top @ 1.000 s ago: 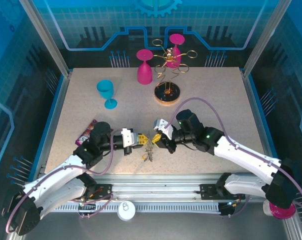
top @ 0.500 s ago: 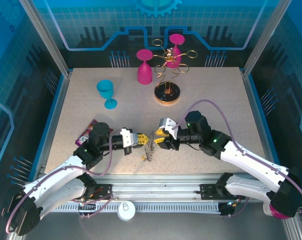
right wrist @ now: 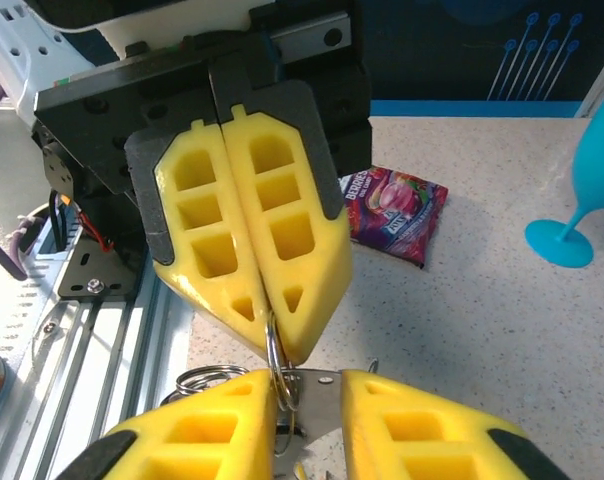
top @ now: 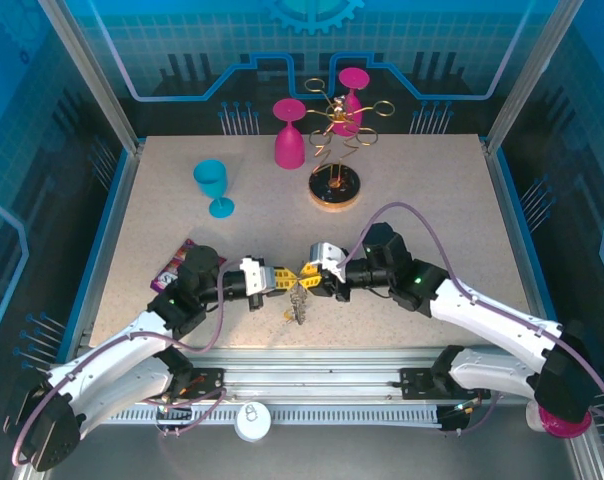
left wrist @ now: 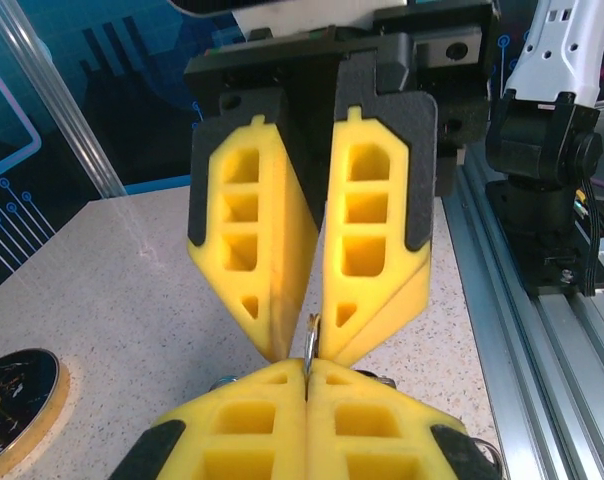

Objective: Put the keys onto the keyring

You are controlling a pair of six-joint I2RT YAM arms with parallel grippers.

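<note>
My left gripper point(top: 290, 277) and right gripper point(top: 310, 279) meet tip to tip near the table's front edge. A small bunch of keys point(top: 299, 303) dangles below them. In the left wrist view my left gripper point(left wrist: 308, 368) is shut on the edge of a thin metal keyring point(left wrist: 310, 338), which rises into the narrow gap of the right gripper point(left wrist: 304, 352). In the right wrist view the keyring point(right wrist: 273, 352) hangs from the shut left gripper point(right wrist: 277, 345). The right gripper point(right wrist: 310, 388) has its jaws a little apart, and a flat silver key point(right wrist: 322, 392) spans the gap between them.
A second coiled ring point(right wrist: 204, 380) lies just left of my right fingers. A purple snack packet point(top: 174, 263) sits beside the left arm. A blue goblet point(top: 214, 186), two pink goblets point(top: 289, 135) and a gold wire rack point(top: 334, 185) stand at the back. The metal rail point(top: 312, 385) runs in front of the grippers.
The right gripper drew back to the right and opened, then came in again to the left gripper's tips with its jaws narrower. The left gripper stayed shut and still.
</note>
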